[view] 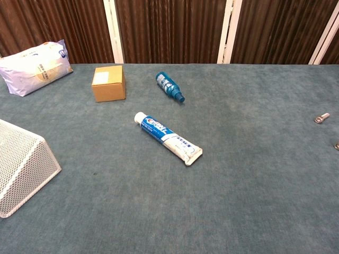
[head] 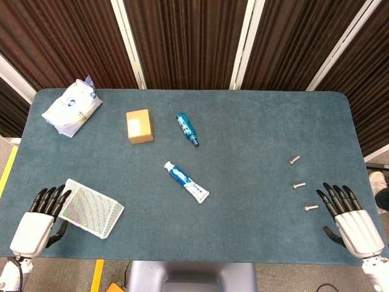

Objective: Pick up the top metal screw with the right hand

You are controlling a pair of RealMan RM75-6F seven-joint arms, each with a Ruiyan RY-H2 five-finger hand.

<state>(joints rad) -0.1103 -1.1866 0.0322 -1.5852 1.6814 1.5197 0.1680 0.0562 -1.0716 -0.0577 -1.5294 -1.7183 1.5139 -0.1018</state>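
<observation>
The right robot hand (head: pixel 351 214) hovers over the near right edge of the blue-green tabletop (head: pixel 255 134), palm down, fingers spread and straight, holding nothing. Just left of its fingers, toward the middle, lies the nearest screw (head: pixel 310 208), close to the fingers but apart from them. Beyond that lies the middle screw (head: pixel 298 185), and farthest out from the hand in this short row is the top metal screw (head: pixel 294 160), lying flat on the felt, untouched; in the chest view it shows near the right edge.

Across the tabletop, the left robot hand (head: pixel 41 214) hovers over the near left edge, also open with its fingers extended, the fingertips right at the corner of a white mesh basket (head: pixel 92 208) lying on its side; I cannot tell whether they touch it.

Well to the left of the right hand, near the middle of the tabletop, a toothpaste tube (head: pixel 186 182) lies diagonally. Farther back sit a small blue bottle (head: pixel 187 129) on its side and a cardboard box (head: pixel 140 126) beside it. At the far left corner lies a white plastic packet (head: pixel 72 107). Brown curtains (head: pixel 188 36) hang behind the tabletop.
</observation>
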